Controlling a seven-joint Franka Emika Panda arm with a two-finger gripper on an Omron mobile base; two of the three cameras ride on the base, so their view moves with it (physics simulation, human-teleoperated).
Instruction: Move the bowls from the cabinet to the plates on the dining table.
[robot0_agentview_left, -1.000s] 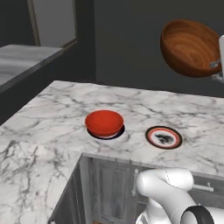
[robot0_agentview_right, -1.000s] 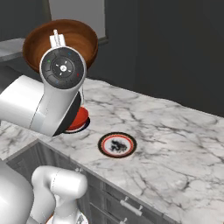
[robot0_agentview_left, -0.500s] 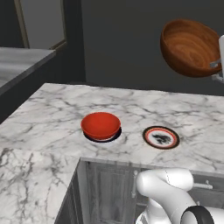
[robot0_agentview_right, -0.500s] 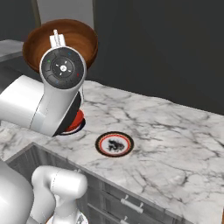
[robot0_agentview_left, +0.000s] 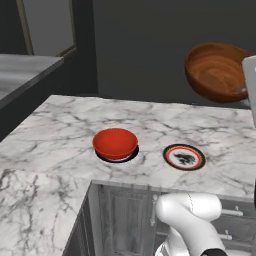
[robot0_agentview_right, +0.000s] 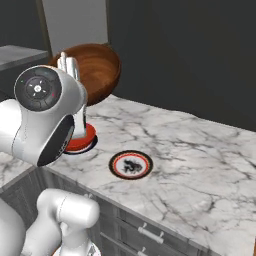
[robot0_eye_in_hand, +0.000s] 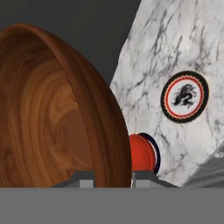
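While the brown bowl (robot0_eye_in_hand: 57, 113) is held up in the air, its thin wall is pinched between the two tips of the claw (robot0_eye_in_hand: 113, 177). One tip is seen inside the bowl and one outside, so the claw is clamped on the rim. The bowl is tilted, with its open mouth still turned mostly up. It is carried high, well above the table (robot0_agentview_left: 60, 130), as seen in the left base view.

Down on the table, the red bowl (robot0_agentview_left: 115, 143) is already sat on its plate, of which just a dark edge can be seen. Near it, on the white marble, the other plate (robot0_agentview_left: 184, 157) is lying bare. It is round, with a red ring and a dark picture in the middle. No bowl is on it yet, so this is likely the place where the brown bowl should go.

To do this step well, the bowl should be brought over the bare plate and levelled so that its bottom faces straight down. It should be lowered slowly until it rests on the plate. The grip should be kept tight until then, since a tipped bowl could slip. Care should be taken that the red bowl is not bumped, as it is near.
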